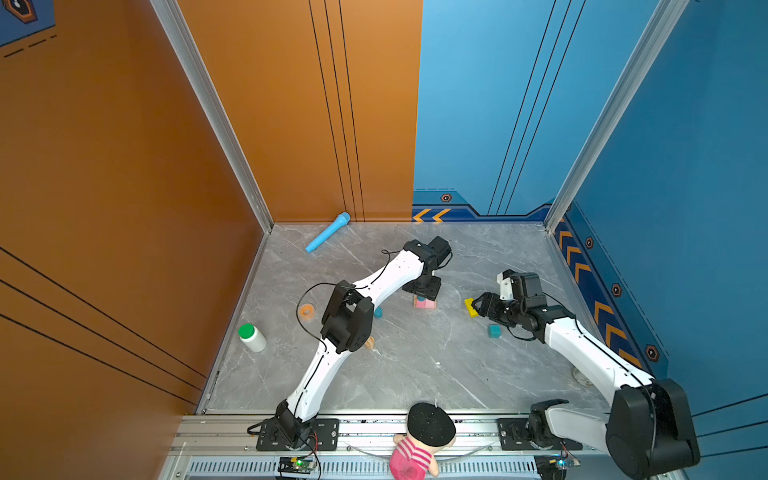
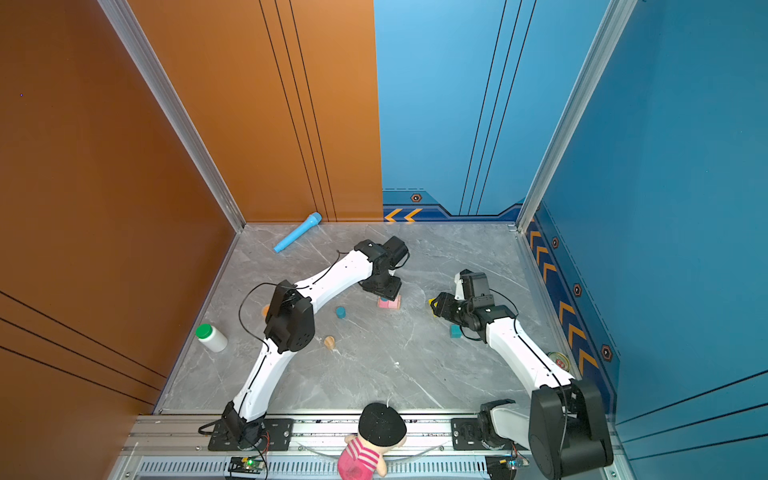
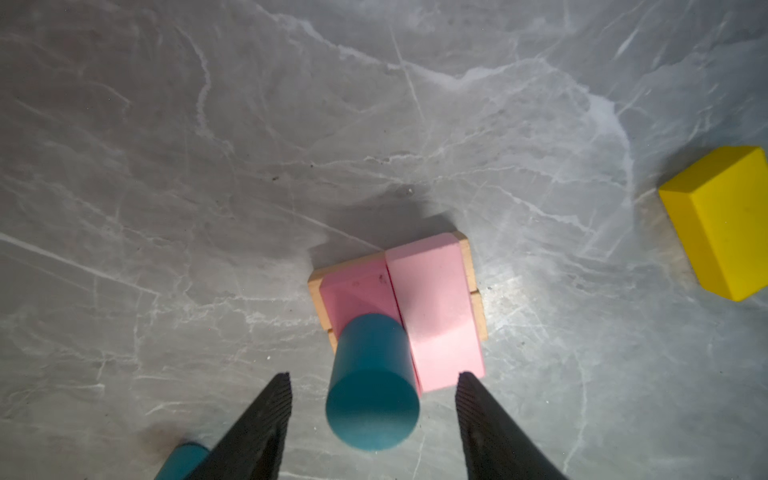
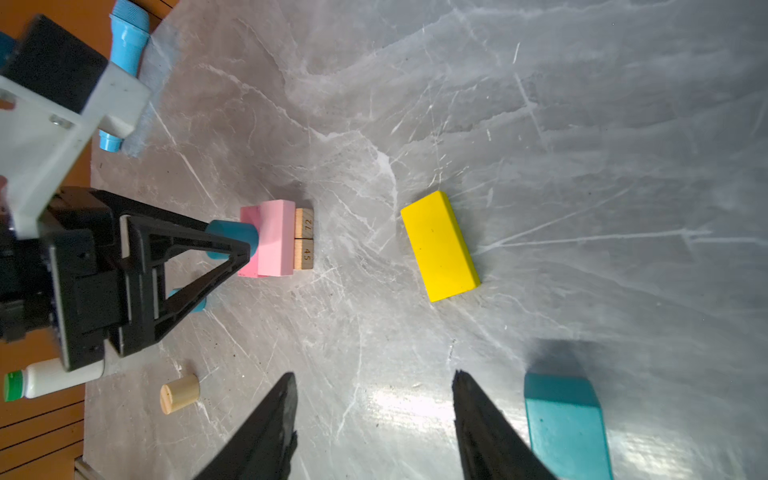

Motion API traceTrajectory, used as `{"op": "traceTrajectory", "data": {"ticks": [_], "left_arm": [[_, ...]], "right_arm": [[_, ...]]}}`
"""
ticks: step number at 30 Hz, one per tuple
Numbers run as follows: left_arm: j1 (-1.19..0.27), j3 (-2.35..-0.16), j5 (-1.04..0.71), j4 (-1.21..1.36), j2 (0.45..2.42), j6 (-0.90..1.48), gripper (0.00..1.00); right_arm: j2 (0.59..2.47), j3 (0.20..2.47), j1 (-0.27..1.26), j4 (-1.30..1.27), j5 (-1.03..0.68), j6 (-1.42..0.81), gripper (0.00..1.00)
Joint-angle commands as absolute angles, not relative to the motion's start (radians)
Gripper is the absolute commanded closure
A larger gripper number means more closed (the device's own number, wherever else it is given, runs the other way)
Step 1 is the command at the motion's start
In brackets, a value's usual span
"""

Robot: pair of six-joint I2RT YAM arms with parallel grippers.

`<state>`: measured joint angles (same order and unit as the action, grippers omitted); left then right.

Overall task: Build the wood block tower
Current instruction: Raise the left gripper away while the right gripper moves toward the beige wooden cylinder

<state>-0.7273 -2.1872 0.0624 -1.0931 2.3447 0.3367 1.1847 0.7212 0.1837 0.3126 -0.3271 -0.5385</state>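
Note:
The tower (image 1: 427,304) is two tan bars (image 3: 467,257) with two pink bars (image 3: 436,299) across them and a blue cylinder (image 3: 372,386) upright on one pink bar. My left gripper (image 3: 375,376) hangs open over it. Its fingers stand on either side of the cylinder with a gap on each side. A yellow bar (image 4: 440,245) lies flat to the tower's right, just ahead of my open, empty right gripper (image 4: 374,376). A teal cube (image 4: 565,424) sits beside that gripper. A second blue cylinder (image 1: 377,312) and a tan cylinder (image 1: 369,343) lie near the left arm.
An orange ring (image 1: 307,311) and a white bottle with a green cap (image 1: 252,337) are at the left. A light-blue toy microphone (image 1: 327,232) lies by the back wall. A small tin (image 2: 558,360) sits by the right wall, and a striped doll (image 1: 419,444) on the front rail.

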Motion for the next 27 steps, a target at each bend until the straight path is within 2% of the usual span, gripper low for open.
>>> {"op": "traceTrajectory", "data": {"ticks": [1, 3, 9, 18, 24, 27], "left_arm": [[-0.734, -2.167, 0.076, -1.112, 2.219, 0.321, 0.34], [-0.745, -2.149, 0.106, -1.109, 2.169, 0.316, 0.34], [-0.777, -2.038, 0.180, -1.074, 1.991, 0.298, 0.35], [-0.761, -1.607, 0.225, -0.850, 1.591, 0.363, 0.37], [-0.660, -1.205, 0.188, -0.662, 1.242, 0.479, 0.40], [-0.601, -1.070, 0.197, -0.623, 1.076, 0.536, 0.40]], "right_arm": [[1.109, 0.763, 0.185, 0.391, -0.279, -0.518, 0.35], [1.072, 0.773, 0.199, 0.414, -0.254, -0.520, 0.29], [1.022, 0.821, 0.289, 0.467, -0.193, -0.523, 0.21], [1.088, 0.945, 0.535, 0.523, -0.092, -0.516, 0.22], [1.234, 1.087, 0.768, 0.626, -0.031, -0.474, 0.24], [1.330, 1.147, 0.854, 0.638, -0.022, -0.462, 0.24]]}}
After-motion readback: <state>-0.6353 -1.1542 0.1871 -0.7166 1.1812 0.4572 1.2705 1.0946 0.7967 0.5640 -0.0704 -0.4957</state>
